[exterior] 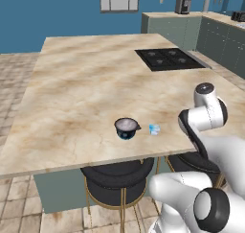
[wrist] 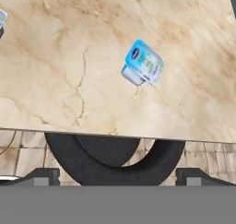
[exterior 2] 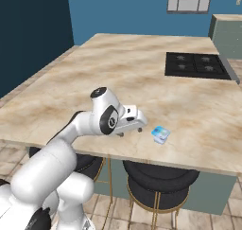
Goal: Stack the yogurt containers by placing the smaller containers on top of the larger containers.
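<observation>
The smaller container, a tiny pale-blue and white cup, sits on the marble counter near its front edge. The larger container, a squat dark cup with a pale top, stands just to its left and apart from it. In the hand view a sliver of the dark cup shows at the left edge. My gripper hovers over the counter's front edge, short of the small cup. It is open, its fingertips wide apart with nothing between them.
Two black round stools stand under the counter's front edge, below the gripper. A black cooktop is set into the far right of the counter. Cabinets line the back wall.
</observation>
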